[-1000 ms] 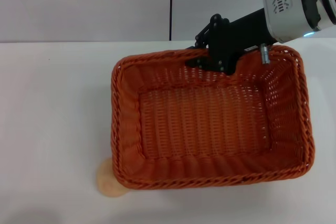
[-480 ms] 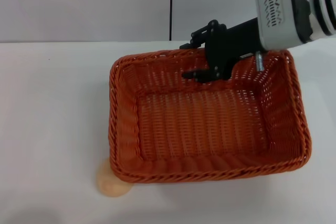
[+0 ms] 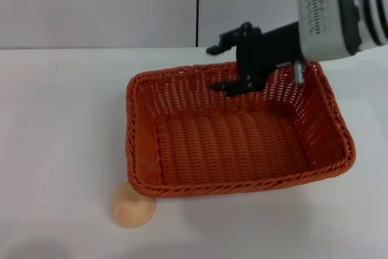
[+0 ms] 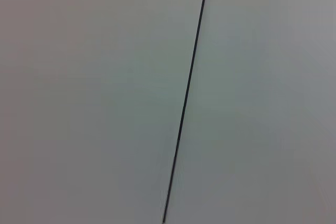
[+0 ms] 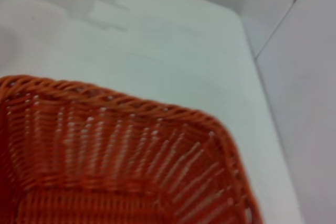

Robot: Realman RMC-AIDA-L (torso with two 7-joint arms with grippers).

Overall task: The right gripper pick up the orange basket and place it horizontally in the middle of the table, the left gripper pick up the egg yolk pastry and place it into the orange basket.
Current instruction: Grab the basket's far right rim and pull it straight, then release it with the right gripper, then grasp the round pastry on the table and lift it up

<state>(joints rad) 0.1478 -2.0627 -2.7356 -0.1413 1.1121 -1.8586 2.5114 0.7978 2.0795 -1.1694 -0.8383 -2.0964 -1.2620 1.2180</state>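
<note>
The orange basket [image 3: 230,144] lies on the white table [image 3: 60,125], its long side running left to right, and its corner fills the right wrist view [image 5: 131,156]. My right gripper [image 3: 216,68] is open at the basket's far wall: one finger is above the rim and the other is inside the basket, neither gripping the wicker. The egg yolk pastry [image 3: 132,205] sits on the table against the basket's near left corner, partly tucked under the rim. The left gripper is out of view; its wrist camera sees only a wall.
A grey wall with a dark vertical seam [image 3: 197,7] stands behind the table, and the same seam [image 4: 186,103] crosses the left wrist view. Bare tabletop stretches to the left of the basket [image 3: 60,150] and along the front edge.
The right gripper opened off the basket's far rim and moved down a little. The basket sank from tilted to lying flatter on the table, uncovering more of the pastry.
</note>
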